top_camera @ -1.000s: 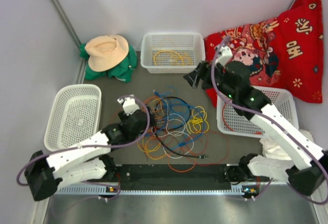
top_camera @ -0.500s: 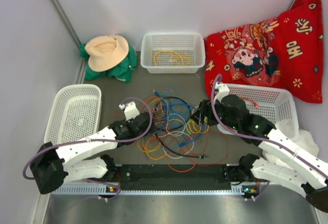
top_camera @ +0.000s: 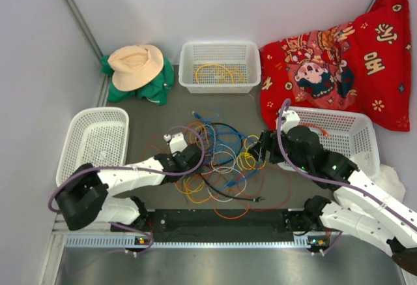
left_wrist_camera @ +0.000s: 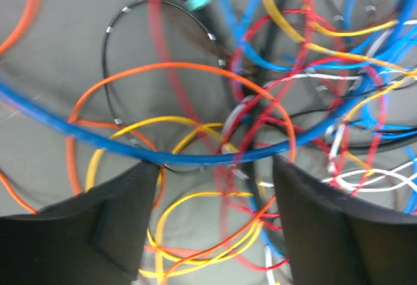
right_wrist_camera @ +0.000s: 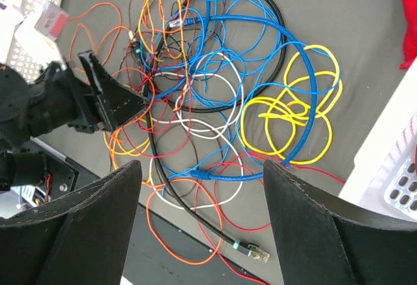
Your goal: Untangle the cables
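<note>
The cables [top_camera: 221,164] lie in a tangled heap of yellow, orange, blue, red, white and black cords on the grey table. My left gripper [top_camera: 197,156] is open and low at the heap's left side. In the left wrist view its gripper [left_wrist_camera: 212,167] straddles yellow and orange loops, with a thick blue cord [left_wrist_camera: 195,158] across the fingertips. My right gripper [top_camera: 259,147] is open above the heap's right side. In the right wrist view its gripper [right_wrist_camera: 202,167] frames the cables [right_wrist_camera: 215,89], a yellow bundle [right_wrist_camera: 287,115] and a black cord's plug [right_wrist_camera: 251,252].
A white basket [top_camera: 189,76] at the back holds a yellow-orange cable. A white basket [top_camera: 71,161] stands at the left, another [top_camera: 361,132] at the right. A hat [top_camera: 135,66] on green cloth and a red cushion [top_camera: 352,57] lie at the back.
My left gripper has pushed right into the heap's left side. My right arm has swung down from the back basket to above the heap's right side.
</note>
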Available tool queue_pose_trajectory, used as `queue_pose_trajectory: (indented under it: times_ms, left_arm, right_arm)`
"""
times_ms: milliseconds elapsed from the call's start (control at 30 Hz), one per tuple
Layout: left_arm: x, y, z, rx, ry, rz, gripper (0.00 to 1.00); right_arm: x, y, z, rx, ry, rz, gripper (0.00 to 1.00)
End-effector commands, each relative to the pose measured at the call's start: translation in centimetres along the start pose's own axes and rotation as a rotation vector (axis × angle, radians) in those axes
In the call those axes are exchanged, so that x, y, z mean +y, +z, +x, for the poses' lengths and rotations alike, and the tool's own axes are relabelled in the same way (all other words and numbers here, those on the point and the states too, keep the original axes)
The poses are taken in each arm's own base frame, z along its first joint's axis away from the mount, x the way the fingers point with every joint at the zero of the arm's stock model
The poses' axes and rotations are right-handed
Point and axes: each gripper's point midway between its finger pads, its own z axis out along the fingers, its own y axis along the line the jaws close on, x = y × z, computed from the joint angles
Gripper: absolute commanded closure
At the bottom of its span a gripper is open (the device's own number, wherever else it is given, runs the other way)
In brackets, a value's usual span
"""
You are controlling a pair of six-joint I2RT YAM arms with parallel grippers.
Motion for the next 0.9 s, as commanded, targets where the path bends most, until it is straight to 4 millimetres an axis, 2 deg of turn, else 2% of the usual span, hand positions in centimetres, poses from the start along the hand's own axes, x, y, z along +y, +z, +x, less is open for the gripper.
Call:
queue_pose_trajectory:
  times_ms: [0, 67, 100, 200, 300, 367, 467, 533, 567, 600, 633, 733, 867]
  left_arm:
    - [-1.4, 1.4, 2.0, 0.099, 0.053, 0.022, 0.45]
    - [-2.3, 1.8, 2.3, 0.125, 0.084, 0.026, 0.61]
    - [-2.5, 1.9, 2.4, 0.134, 0.094, 0.026, 0.80]
    - [-2.7, 2.1, 2.5, 0.149, 0.124, 0.015, 1.00]
    - [-3.4, 1.1, 1.1, 0.114, 0.138, 0.031, 1.00]
    - [-4.8, -0.7, -0.9, 0.057, 0.137, 0.093, 1.00]
    - [-7.5, -4.9, -4.5, -0.047, 0.141, 0.251, 1.00]
    - [-9.8, -9.1, -7.5, -0.145, 0.130, 0.416, 1.00]
    - [-10.5, -10.7, -8.6, -0.182, 0.119, 0.475, 1.00]
    - [-11.1, -13.5, -10.2, -0.242, 0.091, 0.563, 1.00]
    - [-11.9, -15.3, -11.2, -0.284, 0.088, 0.632, 1.00]
    - [-12.3, -19.8, -13.5, -0.367, 0.066, 0.742, 1.00]
    - [-12.9, -21.6, -14.0, -0.373, 0.115, 0.782, 1.00]
  right_arm:
    - [0.9, -0.7, -2.2, -0.060, -0.001, -0.007, 0.25]
    - [1.0, -0.7, -2.2, -0.056, -0.010, -0.008, 0.25]
    - [0.9, -0.8, -2.3, -0.058, -0.010, -0.006, 0.25]
    - [0.8, -1.0, -2.3, -0.060, -0.013, -0.002, 0.25]
    - [0.7, -1.4, -2.4, -0.065, -0.013, -0.003, 0.25]
    - [0.7, -1.7, -2.4, -0.069, -0.011, -0.005, 0.26]
    - [0.9, -2.2, -2.8, -0.084, -0.010, -0.015, 0.26]
    - [1.2, -2.5, -3.1, -0.093, -0.013, -0.027, 0.26]
    - [1.4, -2.7, -3.4, -0.102, -0.016, -0.037, 0.26]
    - [1.7, -3.1, -3.7, -0.114, -0.017, -0.056, 0.26]
    - [2.0, -3.3, -4.0, -0.122, -0.017, -0.067, 0.26]
    - [3.3, -4.3, -5.1, -0.154, -0.021, -0.130, 0.26]
    - [6.2, -5.8, -6.9, -0.217, -0.011, -0.276, 0.25]
